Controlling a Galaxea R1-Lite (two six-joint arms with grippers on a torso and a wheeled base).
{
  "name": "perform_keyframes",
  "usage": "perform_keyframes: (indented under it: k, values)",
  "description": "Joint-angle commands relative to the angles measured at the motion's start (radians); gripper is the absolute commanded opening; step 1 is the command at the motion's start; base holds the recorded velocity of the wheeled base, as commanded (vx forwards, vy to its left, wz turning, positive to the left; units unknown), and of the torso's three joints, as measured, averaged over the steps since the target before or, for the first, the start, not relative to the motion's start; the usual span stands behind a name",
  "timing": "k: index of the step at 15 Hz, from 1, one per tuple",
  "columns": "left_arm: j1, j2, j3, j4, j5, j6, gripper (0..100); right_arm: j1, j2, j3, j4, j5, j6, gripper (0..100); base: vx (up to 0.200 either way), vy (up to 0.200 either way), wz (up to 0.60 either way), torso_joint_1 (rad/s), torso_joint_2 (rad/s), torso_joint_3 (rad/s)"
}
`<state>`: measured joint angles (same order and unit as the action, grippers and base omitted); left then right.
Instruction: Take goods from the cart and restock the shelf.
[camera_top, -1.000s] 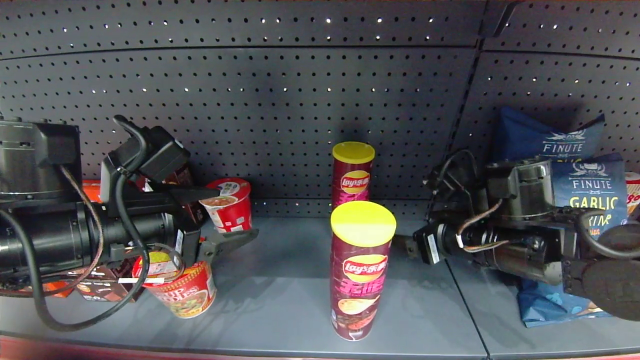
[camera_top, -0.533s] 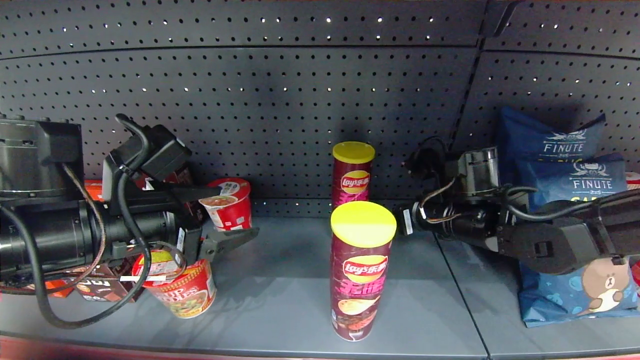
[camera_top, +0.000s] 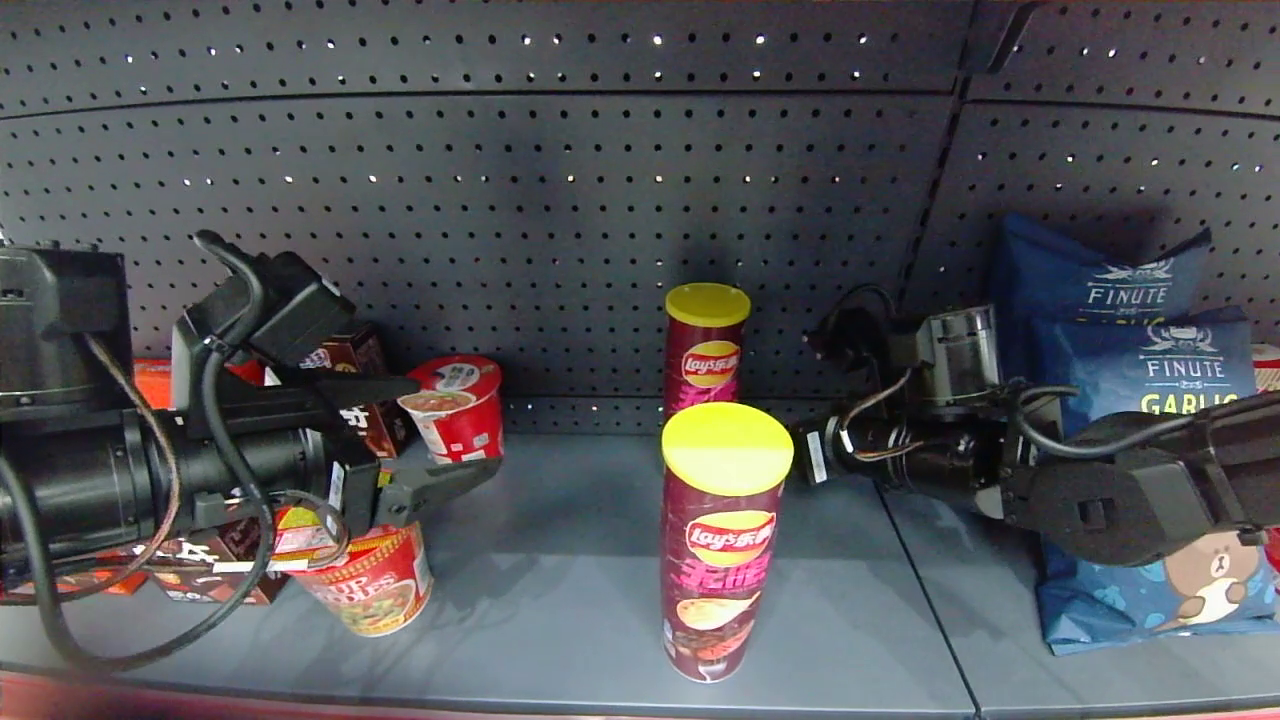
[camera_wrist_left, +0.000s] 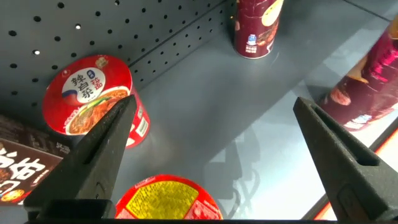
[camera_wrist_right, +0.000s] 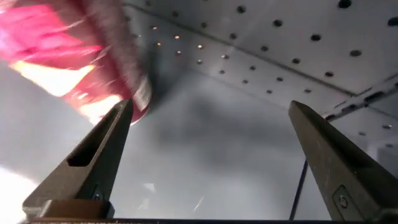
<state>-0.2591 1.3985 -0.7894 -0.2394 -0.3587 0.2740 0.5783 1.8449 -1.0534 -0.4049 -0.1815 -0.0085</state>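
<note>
The left gripper (camera_top: 458, 425), fingers apart and empty, hangs beside the rear noodle cup (camera_top: 462, 405) and over the tilted front noodle cup (camera_top: 370, 585), either easily toppled by a careless swing, while on the shelf (camera_top: 560, 560) the tall front chip can (camera_top: 722, 540), rear chip can (camera_top: 706, 345) behind, risks a knock from the right gripper (camera_wrist_right: 208, 118) just beside it, fingers apart, blue snack bags (camera_top: 1130, 300) crowding its arm.

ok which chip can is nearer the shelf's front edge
The front chip can, standing well forward; the other chip can stands behind it by the pegboard.
</note>
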Motion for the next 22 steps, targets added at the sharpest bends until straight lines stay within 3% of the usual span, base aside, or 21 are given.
perform_keyframes:
  k: [1,4,8,12,14,15,17,18,20,22]
  values:
    - [-0.006,-0.026,0.016,-0.001,0.000,0.001,100,0.043,-0.102,0.092,0.000,-0.003,-0.001,100,0.000,0.000,0.00,0.000,0.00,0.000]
    - [-0.015,-0.067,0.062,-0.001,0.000,0.020,100,0.074,-0.228,0.262,0.000,-0.001,-0.004,100,0.000,0.000,0.00,0.000,0.00,0.000]
    - [-0.006,-0.144,0.117,0.006,0.000,0.017,100,0.071,-0.360,0.415,0.001,0.008,-0.008,100,0.000,0.000,0.00,0.000,0.00,0.000]
    - [0.075,-0.286,0.153,0.011,0.000,0.010,100,0.061,-0.582,0.489,0.006,0.039,-0.008,100,0.000,0.000,0.00,0.000,0.00,0.000]
    - [0.159,-0.371,0.168,0.012,0.000,-0.003,100,-0.005,-0.707,0.524,0.009,0.043,-0.005,100,0.000,0.000,0.00,0.000,0.00,0.000]
    - [0.218,-0.437,0.200,0.011,0.000,-0.038,100,-0.074,-0.776,0.567,0.009,0.048,-0.005,100,0.000,0.000,0.00,0.000,0.00,0.000]
    - [0.288,-0.547,0.282,-0.001,0.004,-0.058,100,-0.221,-0.885,0.628,0.008,0.089,-0.007,100,0.000,0.000,0.00,0.000,0.00,0.000]
    - [0.297,-0.581,0.308,-0.001,0.006,-0.059,100,-0.262,-0.917,0.647,0.008,0.099,-0.005,100,0.000,0.000,0.00,0.000,0.00,0.000]
    - [0.305,-0.728,0.394,0.012,0.073,-0.062,100,-0.396,-1.041,0.727,0.008,0.114,-0.002,100,0.000,0.000,0.00,0.000,0.00,0.000]
    - [0.302,-0.788,0.450,0.018,0.106,-0.065,100,-0.417,-1.119,0.791,0.008,0.100,-0.002,100,0.000,0.000,0.00,0.000,0.00,0.000]
